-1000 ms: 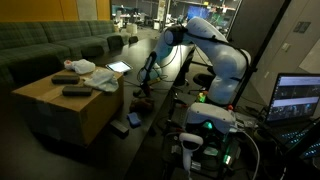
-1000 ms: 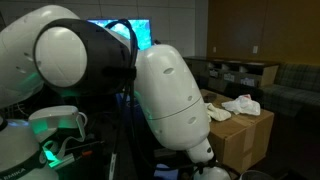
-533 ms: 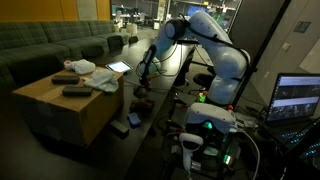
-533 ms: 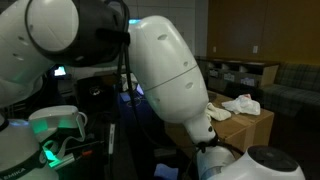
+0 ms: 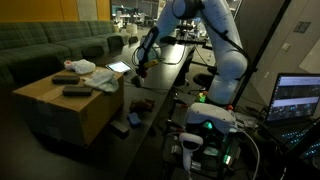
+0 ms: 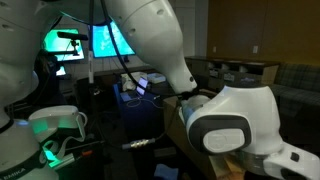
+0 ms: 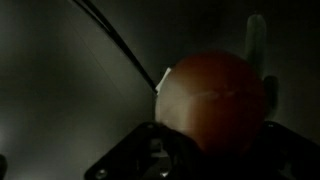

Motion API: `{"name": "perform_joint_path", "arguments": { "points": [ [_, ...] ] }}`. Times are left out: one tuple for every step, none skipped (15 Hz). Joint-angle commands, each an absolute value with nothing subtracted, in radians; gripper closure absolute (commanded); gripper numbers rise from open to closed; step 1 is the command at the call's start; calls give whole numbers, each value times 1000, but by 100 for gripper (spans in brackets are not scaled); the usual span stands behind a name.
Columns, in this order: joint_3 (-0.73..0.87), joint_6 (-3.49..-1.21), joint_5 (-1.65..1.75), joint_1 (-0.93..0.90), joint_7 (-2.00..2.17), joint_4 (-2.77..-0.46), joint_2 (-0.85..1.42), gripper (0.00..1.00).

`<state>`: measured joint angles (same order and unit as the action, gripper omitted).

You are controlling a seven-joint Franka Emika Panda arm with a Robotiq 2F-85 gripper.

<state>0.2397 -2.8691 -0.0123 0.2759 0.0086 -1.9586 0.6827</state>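
Writing is shown on the laptop (image 5: 300,98) screen in an exterior view, but it is too small to be read. The arm (image 5: 215,40) is raised from its base to the top of the picture and bent back down toward the left, so that the gripper (image 5: 139,66) is pointed downward, in the air just beside the cardboard box (image 5: 60,105) and in front of the sofa (image 5: 45,45). In the wrist view the jaws are seen pressed together on an orange ball (image 7: 215,100), which is pinched close to the camera, with one pale finger (image 7: 258,40) seen behind it.
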Motion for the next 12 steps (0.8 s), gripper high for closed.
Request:
{"name": "perform_joint_path", "arguments": {
  "points": [
    [279, -2838, 30, 190, 31, -2099, 499, 87],
    [282, -2823, 41, 178, 25, -2119, 456, 87],
    [297, -2819, 62, 142, 46, -2137, 420, 87],
    [306, -2806, 85, 123, 52, -2151, 377, 87],
    [328, -2809, 122, 77, 90, -2166, 343, 87],
    [334, -2795, 152, 58, 103, -2175, 300, 87],
    [351, -2796, 200, 17, 146, -2179, 272, 87],
    [354, -2779, 240, -4, 170, -2176, 236, 87],
    [371, -2794, 312, -50, 234, -2199, 198, 87],
    [373, -2792, 376, -80, 291, -2196, 172, 87],
    [392, -2793, 435, -133, 352, -2192, 151, 87],
    [387, -2775, 496, -160, 408, -2185, 122, 87]
  ]
}}
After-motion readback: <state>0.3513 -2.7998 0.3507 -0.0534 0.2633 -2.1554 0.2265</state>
